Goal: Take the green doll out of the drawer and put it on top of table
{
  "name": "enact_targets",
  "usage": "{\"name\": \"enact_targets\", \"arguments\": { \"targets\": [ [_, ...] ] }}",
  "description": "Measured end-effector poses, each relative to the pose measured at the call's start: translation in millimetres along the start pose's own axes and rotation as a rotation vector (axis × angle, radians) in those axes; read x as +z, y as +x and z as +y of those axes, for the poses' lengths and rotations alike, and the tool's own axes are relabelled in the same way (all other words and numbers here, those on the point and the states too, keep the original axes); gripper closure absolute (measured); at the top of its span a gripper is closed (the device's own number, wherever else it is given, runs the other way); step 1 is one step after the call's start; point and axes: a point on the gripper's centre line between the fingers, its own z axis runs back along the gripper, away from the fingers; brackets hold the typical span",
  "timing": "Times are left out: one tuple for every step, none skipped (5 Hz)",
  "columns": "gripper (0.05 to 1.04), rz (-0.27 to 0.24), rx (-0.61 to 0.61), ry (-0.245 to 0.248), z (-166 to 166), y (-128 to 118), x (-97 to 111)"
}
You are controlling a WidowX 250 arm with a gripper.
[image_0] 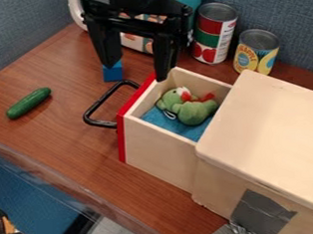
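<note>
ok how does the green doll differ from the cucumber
The doll is in the open drawer, while the cucumber lies out on the table. The doll is rounded and lumpy; the cucumber is long and fairly straight. The doll is light green with red parts, the cucumber darker green all over. Both are mainly green.

The green doll (194,114) looks like soft, fuzzy plush, and the lining (162,119) under it like nubbly cloth. The drawer (163,156) and the cabinet (273,127) are smooth, matt wood, the latter patched with creased tape (261,210) of a dull metallic sheen. The table (60,130) shows a wood-grain surface with a soft gloss, while the two cans (214,33) (256,50) have ridged metal rims and smooth printed labels.
</note>
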Motion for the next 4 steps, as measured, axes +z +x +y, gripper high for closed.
{"name": "enact_targets", "arguments": {
  "targets": [
    [0.083,0.017,0.009,0.002,0,-1,-4],
    [0.083,0.008,0.053,-0.013,-16,1,-14],
    [0.083,-0.059,0.202,-0.006,-30,6,-25],
    [0.083,-0.124,0.301,-0.014,-41,11,-34]
  ]
}}
